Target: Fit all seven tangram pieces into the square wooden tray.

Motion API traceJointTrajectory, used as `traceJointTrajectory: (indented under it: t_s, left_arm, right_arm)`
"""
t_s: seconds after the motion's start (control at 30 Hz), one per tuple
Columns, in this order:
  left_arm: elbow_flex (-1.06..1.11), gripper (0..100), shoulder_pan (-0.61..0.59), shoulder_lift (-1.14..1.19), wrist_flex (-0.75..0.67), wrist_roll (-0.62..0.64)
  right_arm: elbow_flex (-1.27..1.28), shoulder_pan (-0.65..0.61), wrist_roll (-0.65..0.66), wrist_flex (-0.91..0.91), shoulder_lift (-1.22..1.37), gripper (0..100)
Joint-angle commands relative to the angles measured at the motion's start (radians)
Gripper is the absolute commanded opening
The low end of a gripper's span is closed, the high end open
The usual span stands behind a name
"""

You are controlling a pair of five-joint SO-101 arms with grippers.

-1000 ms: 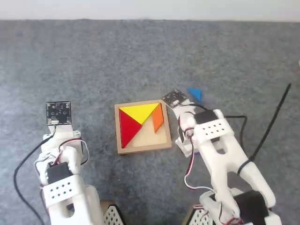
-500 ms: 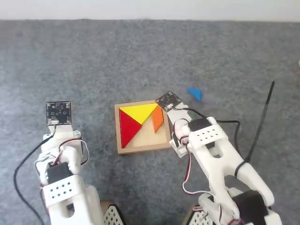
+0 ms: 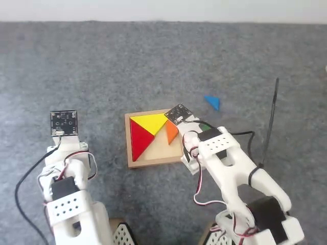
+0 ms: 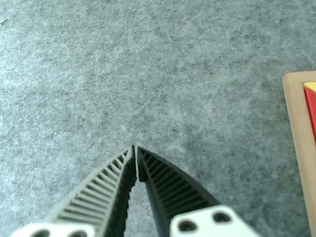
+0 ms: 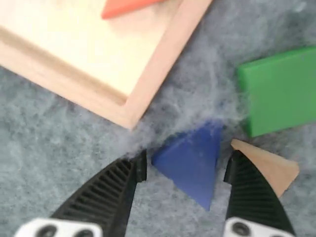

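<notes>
The square wooden tray lies mid-table and holds a yellow triangle, a red triangle and an orange piece. My right arm hangs over the carpet by the tray's right edge. There my right gripper is open, its fingers on either side of a dark blue triangle lying flat beside the tray corner. A green piece and a tan piece lie just beyond it. My left gripper is shut over bare carpet, left of the tray.
A small light-blue triangle lies alone on the grey carpet beyond the right arm. A sliver of the green piece peeks out beside that arm. The left arm stands near the front left.
The right arm has swung left and nearer, from behind the tray's far right corner to its right edge. The left arm has not moved.
</notes>
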Motion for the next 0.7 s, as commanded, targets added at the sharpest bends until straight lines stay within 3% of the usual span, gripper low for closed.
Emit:
traceJointTrajectory:
  t_s: [0.0, 0.33, 0.67]
  left_arm:
    - [-0.047, 1, -0.003, 0.003, 0.005, -0.011]
    - [-0.047, 1, -0.003, 0.003, 0.005, -0.011]
    - [-0.047, 1, -0.003, 0.003, 0.005, -0.011]
  right_arm:
    - [-0.028, -0.007, -0.006, 0.005, 0.008, 26.0]
    - [-0.031, -0.005, -0.002, -0.004, 0.008, 25.9]
    - [-0.034, -0.005, 0.124, -0.021, 0.01, 25.9]
